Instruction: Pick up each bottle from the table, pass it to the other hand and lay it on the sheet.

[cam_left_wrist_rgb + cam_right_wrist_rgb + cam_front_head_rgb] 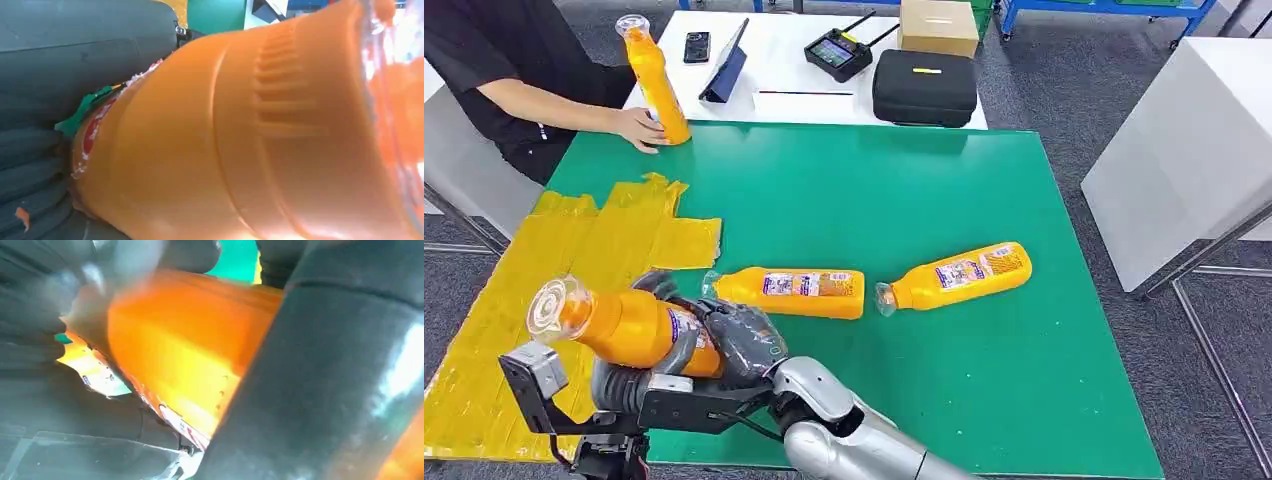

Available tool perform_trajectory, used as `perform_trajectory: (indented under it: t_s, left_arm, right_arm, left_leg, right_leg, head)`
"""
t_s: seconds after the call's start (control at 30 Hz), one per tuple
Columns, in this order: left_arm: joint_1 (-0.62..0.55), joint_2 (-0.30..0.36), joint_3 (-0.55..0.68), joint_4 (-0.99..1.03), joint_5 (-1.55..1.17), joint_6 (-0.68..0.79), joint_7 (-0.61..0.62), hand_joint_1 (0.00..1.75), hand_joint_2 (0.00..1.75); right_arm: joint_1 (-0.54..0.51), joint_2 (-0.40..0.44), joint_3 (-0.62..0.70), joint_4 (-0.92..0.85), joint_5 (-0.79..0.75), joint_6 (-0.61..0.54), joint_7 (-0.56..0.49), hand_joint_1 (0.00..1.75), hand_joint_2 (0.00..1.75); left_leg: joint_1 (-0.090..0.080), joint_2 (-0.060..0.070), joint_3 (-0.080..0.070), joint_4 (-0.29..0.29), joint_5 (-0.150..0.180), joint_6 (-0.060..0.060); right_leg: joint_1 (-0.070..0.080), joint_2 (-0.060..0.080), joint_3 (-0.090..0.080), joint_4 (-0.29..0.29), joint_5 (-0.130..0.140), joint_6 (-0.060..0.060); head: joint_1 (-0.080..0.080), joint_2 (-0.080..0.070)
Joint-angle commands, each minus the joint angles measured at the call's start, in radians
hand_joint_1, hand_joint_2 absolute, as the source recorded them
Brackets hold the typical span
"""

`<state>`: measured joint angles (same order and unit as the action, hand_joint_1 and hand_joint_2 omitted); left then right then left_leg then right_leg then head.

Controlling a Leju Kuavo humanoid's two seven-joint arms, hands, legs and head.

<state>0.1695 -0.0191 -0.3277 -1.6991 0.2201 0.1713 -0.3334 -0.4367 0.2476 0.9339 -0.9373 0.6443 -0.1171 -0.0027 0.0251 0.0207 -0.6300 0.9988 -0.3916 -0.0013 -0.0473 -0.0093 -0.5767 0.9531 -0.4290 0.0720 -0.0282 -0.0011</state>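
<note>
Both the left hand (629, 385) and right hand (739, 345) grasp one orange bottle (619, 325) above the yellow sheet (544, 290); it looks full, heavy, smooth and stiff, best gripped mid-body.

Head view: high, facing forward-down over desk (984, 190). Both wrist views: very close, sharing held bottle (240, 150).

bottle labels (802, 284) present, print unreadable
</note>
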Motion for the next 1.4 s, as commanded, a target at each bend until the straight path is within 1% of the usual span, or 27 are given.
perform_trajectory:
  t_s: [0.03, 0.13, 0.17, 0.2, 0.23, 0.4, 0.43, 0.5, 0.53, 0.57, 0.6, 0.63, 0.67, 0.7, 0.77, 0.83, 0.87, 0.9, 0.97, 1.0, 1.1, 1.13, 1.17, 1.2, 1.27, 1.3, 1.4]
  left_arm:
    - [-0.046, -0.005, -0.009, -0.004, -0.022, 0.038, -0.012, 1.75, 1.75]
    - [-0.009, -0.005, 0.038, -0.039, -0.119, 0.157, -0.039, 1.75, 1.75]
    - [0.007, -0.002, 0.059, -0.054, -0.12, 0.169, -0.04, 1.75, 1.75]
    - [0.019, -0.001, 0.078, -0.061, -0.122, 0.179, -0.04, 1.75, 1.75]
    - [0.029, 0.002, 0.094, -0.065, -0.126, 0.188, -0.041, 1.75, 1.75]
    - [0.039, 0.001, 0.125, -0.061, -0.148, 0.21, -0.05, 1.75, 1.75]
    - [0.039, 0.004, 0.134, -0.056, -0.174, 0.23, -0.054, 1.75, 1.75]
    - [0.033, 0.019, 0.158, -0.031, -0.292, 0.308, -0.064, 1.75, 1.75]
    - [0.024, 0.026, 0.17, -0.007, -0.385, 0.355, -0.048, 1.75, 1.75]
    - [0.008, 0.027, 0.191, 0.03, -0.522, 0.424, -0.049, 1.75, 1.75]
    - [0.0, 0.03, 0.196, 0.046, -0.553, 0.437, -0.045, 1.75, 1.75]
    - [-0.023, 0.037, 0.205, 0.101, -0.716, 0.486, 0.005, 1.75, 1.75]
    - [-0.044, 0.024, 0.239, 0.155, -0.919, 0.527, 0.037, 1.75, 1.75]
    - [-0.07, 0.015, 0.269, 0.222, -1.087, 0.527, 0.098, 1.75, 1.75]
    - [-0.107, 0.01, 0.292, 0.3, -1.338, 0.527, 0.171, 1.75, 1.75]
    - [-0.107, 0.01, 0.292, 0.3, -1.338, 0.527, 0.171, 1.75, 1.75]
    - [-0.107, 0.01, 0.292, 0.3, -1.338, 0.527, 0.171, 1.75, 1.75]
    - [-0.128, 0.004, 0.3, 0.363, -1.478, 0.527, 0.232, 1.75, 1.75]
    - [-0.188, 0.039, 0.246, 0.51, -1.656, 0.516, 0.351, 1.75, 1.75]
    - [-0.219, 0.044, 0.229, 0.574, -1.698, 0.503, 0.401, 1.75, 1.75]
    - [-0.34, 0.064, 0.142, 0.818, -1.791, 0.443, 0.494, 1.75, 1.75]
    - [-0.368, 0.063, 0.12, 0.876, -1.791, 0.425, 0.505, 1.17, 1.75]
    - [-0.388, 0.056, 0.109, 0.921, -1.783, 0.427, 0.508, 0.28, 1.75]
    - [-0.405, 0.048, 0.112, 0.963, -1.776, 0.4, 0.528, 0.0, 0.0]
    - [-0.433, 0.045, 0.088, 1.018, -1.79, 0.353, 0.568, 0.0, 0.0]
    - [-0.438, 0.045, 0.082, 1.029, -1.789, 0.344, 0.571, 0.0, 0.0]
    - [-0.447, 0.048, 0.071, 1.051, -1.776, 0.326, 0.577, 0.0, 0.0]
  right_arm:
    - [-0.002, 0.009, 0.097, 0.084, 0.016, -0.007, 0.004, 1.75, 1.75]
    - [0.041, -0.043, 0.047, 0.034, 0.025, -0.075, 0.017, 1.71, 1.75]
    - [0.058, -0.061, 0.023, 0.016, 0.027, -0.104, 0.02, 0.79, 1.75]
    - [0.073, -0.072, 0.001, 0.005, 0.024, -0.125, 0.016, 0.0, 1.75]
    - [0.084, -0.08, -0.022, -0.002, 0.016, -0.14, 0.016, 0.0, 1.75]
    - [0.106, -0.091, -0.069, -0.028, 0.003, -0.153, 0.013, 0.0, 1.75]
    - [0.113, -0.094, -0.083, -0.038, 0.009, -0.165, 0.022, 0.0, 0.0]
    - [0.15, -0.107, -0.138, -0.093, 0.008, -0.185, 0.03, 0.0, 0.0]
    - [0.167, -0.113, -0.158, -0.124, 0.019, -0.185, 0.035, 0.0, 0.0]
    - [0.18, -0.122, -0.183, -0.152, 0.019, -0.177, 0.035, 0.0, 0.0]
    - [0.181, -0.125, -0.19, -0.159, 0.02, -0.176, 0.035, 0.0, 0.0]
    - [0.186, -0.13, -0.206, -0.173, 0.025, -0.17, 0.034, 0.0, 0.0]
    - [0.189, -0.134, -0.222, -0.181, 0.026, -0.164, 0.035, 0.0, 0.0]
    - [0.19, -0.138, -0.232, -0.187, 0.031, -0.158, 0.034, 0.0, 0.0]
    - [0.193, -0.14, -0.246, -0.192, 0.039, -0.151, 0.037, 0.0, 0.0]
    - [0.193, -0.14, -0.246, -0.192, 0.039, -0.151, 0.037, 0.0, 0.0]
    - [0.193, -0.14, -0.246, -0.192, 0.039, -0.151, 0.037, 0.0, 0.0]
    - [0.193, -0.14, -0.248, -0.194, 0.056, -0.147, 0.046, 0.0, 0.0]
    - [0.205, -0.149, -0.264, -0.22, 0.086, -0.145, 0.062, 0.0, 0.0]
    - [0.212, -0.154, -0.274, -0.236, 0.104, -0.14, 0.072, 0.0, 0.0]
    - [0.237, -0.168, -0.323, -0.286, 0.205, -0.115, 0.127, 0.0, 0.0]
    - [0.245, -0.17, -0.345, -0.3, 0.222, -0.103, 0.131, 0.0, 0.0]
    - [0.253, -0.176, -0.365, -0.31, 0.248, -0.093, 0.139, 0.0, 0.0]
    - [0.256, -0.182, -0.374, -0.314, 0.281, -0.081, 0.152, 0.0, 0.0]
    - [0.261, -0.192, -0.405, -0.307, 0.313, -0.056, 0.165, 0.0, 0.0]
    - [0.258, -0.199, -0.407, -0.299, 0.344, -0.048, 0.177, 0.0, 1.75]
    - [0.26, -0.211, -0.428, -0.277, 0.385, -0.028, 0.197, 0.0, 1.75]
  left_leg:
    - [0.001, -0.004, 0.004, 0.0, -0.001, 0.001]
    - [0.001, -0.003, 0.003, -0.001, -0.001, 0.001]
    - [0.001, -0.004, 0.004, -0.001, -0.001, 0.001]
    - [0.001, -0.006, 0.006, -0.001, -0.002, 0.001]
    - [0.001, -0.004, 0.004, -0.002, -0.001, 0.001]
    - [0.001, -0.005, 0.005, 0.0, -0.002, 0.001]
    - [0.0, -0.004, 0.002, 0.0, -0.001, 0.001]
    - [0.001, -0.004, 0.003, 0.001, -0.002, 0.001]
    - [0.0, -0.003, 0.001, 0.0, -0.001, 0.001]
    - [0.0, -0.005, 0.003, -0.001, -0.001, 0.001]
    - [0.0, -0.006, 0.004, -0.001, -0.002, 0.001]
    - [0.0, -0.008, 0.005, -0.001, -0.002, 0.001]
    - [0.0, -0.007, 0.004, -0.001, -0.002, 0.001]
    - [-0.001, -0.007, 0.003, -0.002, 0.0, 0.001]
    - [-0.001, -0.008, 0.005, -0.003, 0.0, 0.001]
    - [-0.001, -0.005, 0.002, -0.002, 0.001, 0.001]
    - [0.0, -0.005, 0.003, -0.002, 0.0, 0.001]
    - [0.0, -0.006, 0.004, -0.001, 0.0, 0.001]
    - [-0.001, -0.003, 0.003, -0.002, 0.0, 0.001]
    - [-0.001, -0.004, 0.004, -0.003, 0.0, 0.001]
    - [-0.001, -0.011, 0.004, -0.003, 0.002, 0.001]
    - [-0.001, -0.01, 0.003, -0.003, 0.003, 0.001]
    - [-0.001, -0.011, 0.003, -0.002, 0.002, 0.001]
    - [-0.001, -0.011, 0.004, -0.002, 0.002, 0.002]
    - [-0.001, -0.006, 0.001, -0.002, 0.002, 0.001]
    - [-0.001, -0.007, 0.002, -0.002, 0.002, 0.001]
    - [-0.001, -0.006, 0.002, -0.001, 0.002, 0.001]
  right_leg:
    - [0.001, -0.002, 0.004, 0.0, -0.002, -0.006]
    - [0.001, -0.002, 0.004, -0.001, -0.001, -0.004]
    - [0.002, -0.002, 0.005, -0.001, -0.002, -0.006]
    - [0.002, -0.003, 0.007, -0.002, -0.003, -0.007]
    - [0.001, -0.003, 0.006, -0.002, -0.001, -0.004]
    - [0.001, -0.003, 0.006, -0.001, -0.002, -0.006]
    - [0.001, -0.003, 0.003, 0.0, -0.002, -0.005]
    - [0.002, -0.002, 0.004, 0.001, -0.003, -0.008]
    - [0.001, -0.002, 0.003, 0.0, -0.001, -0.005]
    - [0.001, -0.003, 0.004, -0.001, -0.002, -0.006]
    - [0.001, -0.004, 0.005, 0.0, -0.002, -0.007]
    - [0.001, -0.005, 0.007, 0.0, -0.003, -0.009]
    - [0.001, -0.004, 0.005, 0.0, -0.003, -0.008]
    - [0.0, -0.005, 0.004, -0.001, -0.001, -0.006]
    - [0.0, -0.005, 0.006, -0.002, -0.002, -0.007]
    - [0.0, -0.004, 0.004, -0.001, 0.0, -0.004]
    - [0.0, -0.003, 0.005, -0.001, -0.001, -0.005]
    - [0.0, -0.003, 0.005, -0.001, -0.001, -0.007]
    - [0.0, -0.003, 0.003, -0.001, 0.0, -0.006]
    - [0.0, -0.004, 0.004, -0.002, 0.001, -0.009]
    - [0.0, -0.01, 0.006, -0.002, 0.0, -0.009]
    - [-0.001, -0.009, 0.004, -0.001, 0.001, -0.007]
    - [0.0, -0.009, 0.005, -0.001, 0.001, -0.009]
    - [0.0, -0.009, 0.005, -0.001, 0.0, -0.01]
    - [0.0, -0.005, 0.002, -0.001, 0.002, -0.005]
    - [0.0, -0.006, 0.003, -0.001, 0.002, -0.006]
    - [0.0, -0.005, 0.003, -0.001, 0.002, -0.006]
  head:
    - [0.0, 0.0]
    - [0.0, 0.0]
    - [0.0, 0.0]
    - [0.0, 0.0]
    - [0.0, 0.0]
    - [0.0, 0.0]
    - [0.0, 0.0]
    - [-0.001, 0.0]
    - [0.001, 0.0]
    - [0.0, 0.0]
    - [0.0, 0.0]
    - [0.0, 0.0]
    - [0.0, 0.0]
    - [0.0, 0.0]
    - [0.0, 0.0]
    - [0.0, 0.0]
    - [0.0, 0.0]
    - [0.0, 0.0]
    - [-0.001, 0.0]
    - [0.0, 0.0]
    - [0.0, 0.0]
    - [0.0, 0.0]
    - [0.0, 0.0]
    - [0.0, 0.0]
    - [0.0, 0.0]
    - [0.0, 0.0]
    - [0.0, 0.0]
